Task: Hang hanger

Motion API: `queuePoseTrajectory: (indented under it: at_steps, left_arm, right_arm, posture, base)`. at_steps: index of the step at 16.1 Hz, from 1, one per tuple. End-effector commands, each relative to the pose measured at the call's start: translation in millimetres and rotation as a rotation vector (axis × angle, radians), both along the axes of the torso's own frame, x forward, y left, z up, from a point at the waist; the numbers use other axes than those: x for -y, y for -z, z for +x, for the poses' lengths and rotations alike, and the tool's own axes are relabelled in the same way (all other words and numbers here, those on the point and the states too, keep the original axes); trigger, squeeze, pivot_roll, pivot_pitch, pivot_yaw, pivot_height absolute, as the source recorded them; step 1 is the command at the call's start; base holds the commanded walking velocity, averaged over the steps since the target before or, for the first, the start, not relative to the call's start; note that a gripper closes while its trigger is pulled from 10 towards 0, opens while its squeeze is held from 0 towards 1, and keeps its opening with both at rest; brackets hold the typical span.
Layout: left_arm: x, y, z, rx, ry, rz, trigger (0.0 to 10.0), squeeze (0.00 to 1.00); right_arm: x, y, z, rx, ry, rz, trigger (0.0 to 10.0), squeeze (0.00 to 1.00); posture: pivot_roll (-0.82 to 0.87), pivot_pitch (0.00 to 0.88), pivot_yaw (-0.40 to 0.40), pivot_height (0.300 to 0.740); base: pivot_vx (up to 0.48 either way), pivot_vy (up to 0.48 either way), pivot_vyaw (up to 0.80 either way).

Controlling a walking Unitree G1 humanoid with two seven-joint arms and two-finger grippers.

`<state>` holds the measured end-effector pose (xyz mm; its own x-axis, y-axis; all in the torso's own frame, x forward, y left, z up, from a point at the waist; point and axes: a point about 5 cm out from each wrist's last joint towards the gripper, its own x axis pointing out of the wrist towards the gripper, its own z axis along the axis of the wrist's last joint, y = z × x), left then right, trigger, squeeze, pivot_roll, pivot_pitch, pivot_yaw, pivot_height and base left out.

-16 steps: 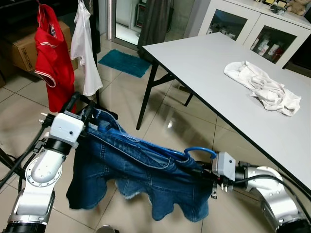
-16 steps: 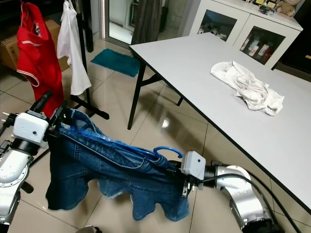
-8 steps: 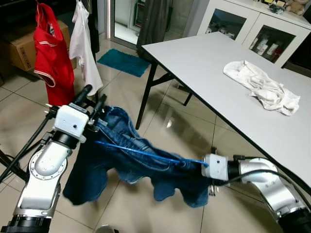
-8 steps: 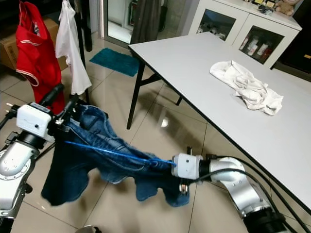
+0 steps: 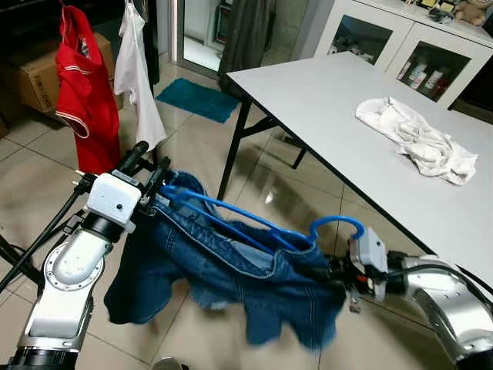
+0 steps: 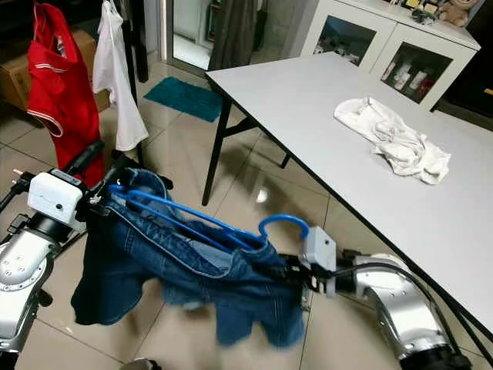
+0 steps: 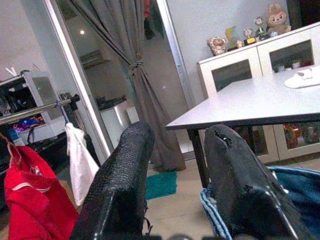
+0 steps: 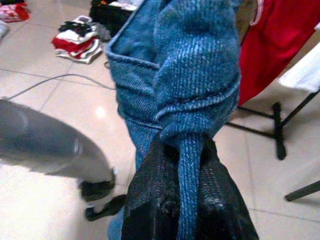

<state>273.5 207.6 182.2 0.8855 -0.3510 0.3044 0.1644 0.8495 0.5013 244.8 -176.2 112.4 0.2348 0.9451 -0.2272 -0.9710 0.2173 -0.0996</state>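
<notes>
A blue plastic hanger [image 5: 231,220] carries dark blue jeans [image 5: 223,270] and hangs low over the tiled floor between my two arms. Its hook [image 5: 337,224] points up, just above my right gripper [image 5: 330,271]. In the right wrist view that gripper [image 8: 187,150] is shut on a fold of the jeans [image 8: 192,75]. My left gripper [image 5: 148,163] stands at the hanger's other end with its fingers [image 7: 125,180] pointing about level. They are apart and nothing lies between them. A bit of the jeans [image 7: 295,185] lies beside them.
A red garment [image 5: 81,100] and a white garment [image 5: 139,77] hang on a rack at the back left, its rail [image 7: 35,112] high up. A grey table [image 5: 347,116] with a crumpled white cloth [image 5: 416,146] fills the right. A teal mat [image 5: 196,99] lies beyond.
The hanger has tilted somewhat and its outline now shows more openly. My right gripper has barely moved and the jeans still hang beneath the hanger.
</notes>
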Motion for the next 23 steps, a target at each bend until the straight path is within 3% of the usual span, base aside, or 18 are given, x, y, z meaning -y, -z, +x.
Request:
queuePoseTrajectory:
  at_steps: [1,4,10,13,15,19,23]
  left_arm:
    - [0.9,-1.7,-1.2,0.012,0.014,0.016,10.0,0.00]
    - [1.0,-7.6,1.6,0.032,0.012,0.008,10.0,0.00]
    - [3.3,-9.7,1.1,0.043,0.016,0.003,10.0,0.00]
    - [3.2,-7.8,-0.4,0.039,0.010,-0.002,10.0,0.00]
    - [5.0,-10.1,0.8,0.049,0.011,-0.007,10.0,0.00]
    - [2.6,-6.1,-2.5,0.035,0.009,-0.007,10.0,0.00]
    - [6.4,-10.0,-1.3,0.037,0.033,0.003,10.0,0.00]
  right_arm:
    - [7.4,-3.1,-2.4,-0.010,-0.007,-0.013,0.0,0.00]
    - [5.2,2.8,-7.9,-0.001,-0.052,-0.115,0.0,0.00]
    - [0.1,-5.9,6.8,0.073,0.033,-0.090,0.0,0.00]
    - [4.8,3.2,6.9,0.061,0.042,-0.198,0.0,0.00]
    - [12.1,14.8,10.4,0.063,0.063,-0.339,0.0,0.00]
    - [14.1,13.3,14.0,0.040,0.123,-0.320,0.0,0.00]
    - [10.7,22.0,15.8,0.029,0.164,-0.401,0.0,0.00]
  posture:
    - [0.16,0.094,-0.162,0.740]
    - [0.16,0.089,-0.163,0.740]
    - [0.16,0.088,-0.167,0.740]
    - [0.16,0.089,-0.170,0.740]
    - [0.16,0.092,-0.176,0.740]
    - [0.16,0.102,-0.158,0.740]
    - [0.16,0.103,-0.138,0.740]
  base:
    - [0.000,0.000,0.00]
    - [0.000,0.000,0.00]
    - [0.000,0.000,0.00]
    - [0.000,0.000,0.00]
    - [0.000,0.000,0.00]
    - [0.000,0.000,0.00]
    - [0.000,0.000,0.00]
